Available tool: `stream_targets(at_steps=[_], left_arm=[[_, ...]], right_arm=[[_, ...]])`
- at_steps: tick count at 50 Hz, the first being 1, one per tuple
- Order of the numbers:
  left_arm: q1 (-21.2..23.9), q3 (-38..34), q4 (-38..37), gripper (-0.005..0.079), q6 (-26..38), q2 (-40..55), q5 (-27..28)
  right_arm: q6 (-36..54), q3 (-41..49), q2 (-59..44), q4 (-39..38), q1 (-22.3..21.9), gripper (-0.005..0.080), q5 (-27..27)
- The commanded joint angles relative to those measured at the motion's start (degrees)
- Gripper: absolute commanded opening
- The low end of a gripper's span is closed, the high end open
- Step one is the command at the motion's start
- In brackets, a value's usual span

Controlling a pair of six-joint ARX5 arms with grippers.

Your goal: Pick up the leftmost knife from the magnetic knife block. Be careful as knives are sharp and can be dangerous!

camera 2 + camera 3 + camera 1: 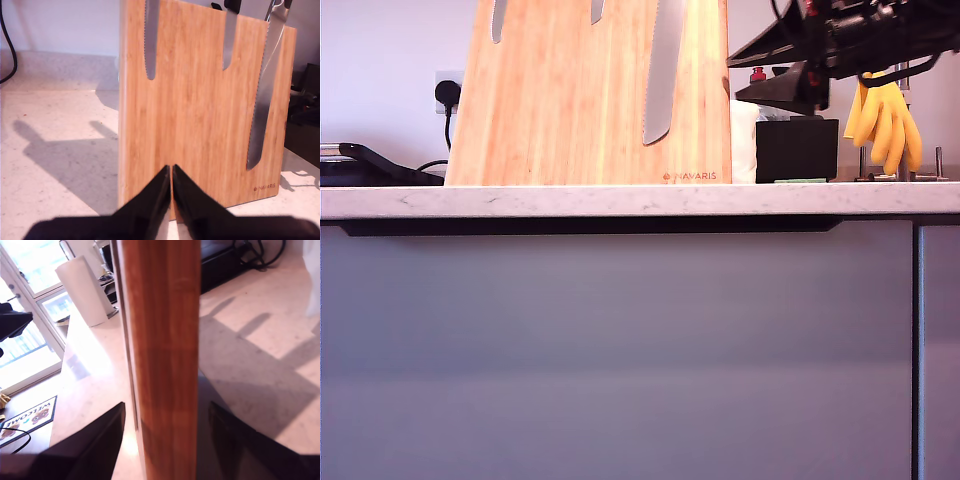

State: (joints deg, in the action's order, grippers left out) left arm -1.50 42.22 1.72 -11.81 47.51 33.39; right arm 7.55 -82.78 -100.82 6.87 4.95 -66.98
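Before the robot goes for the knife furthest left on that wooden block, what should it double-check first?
1. Knife at the exterior view's left lying flat on the block: ok.
2. Block upright on the counter: ok.
3. My first hand open for grabbing: not ok, fingers shut.
4. My second hand open astride the block's edge: ok.
5. That knife's handle in sight: not ok, cut off in every picture.

Your first end effector shows two matte black, wedge-shaped fingers tapering to sharp tips. Your second end effector has broad, black, flat fingers. In the exterior view, at 1 o'clock, an arm is black, angular, with dark cables and red parts
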Motion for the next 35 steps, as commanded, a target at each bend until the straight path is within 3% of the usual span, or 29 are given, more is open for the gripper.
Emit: stream_targets(at_steps=[1,21,35], left_arm=[[0.2,0.1,0.5,-0.0009,0.2,0.5,0.3],[0.2,0.1,0.4,-0.0009,0.2,0.5,0.7],[0.2,0.1,0.3,-0.0009,0.2,0.5,0.8]], right_arm=[[-0.1,-0.6,-0.6,-1.0,1.4,0.0477,-0.4],[-0.1,-0.6,-2.0,-7.4,2.9,0.0476,2.6],[-1.2,-2.5,-7.7,-7.5,2.9,0.0475,-1.2]])
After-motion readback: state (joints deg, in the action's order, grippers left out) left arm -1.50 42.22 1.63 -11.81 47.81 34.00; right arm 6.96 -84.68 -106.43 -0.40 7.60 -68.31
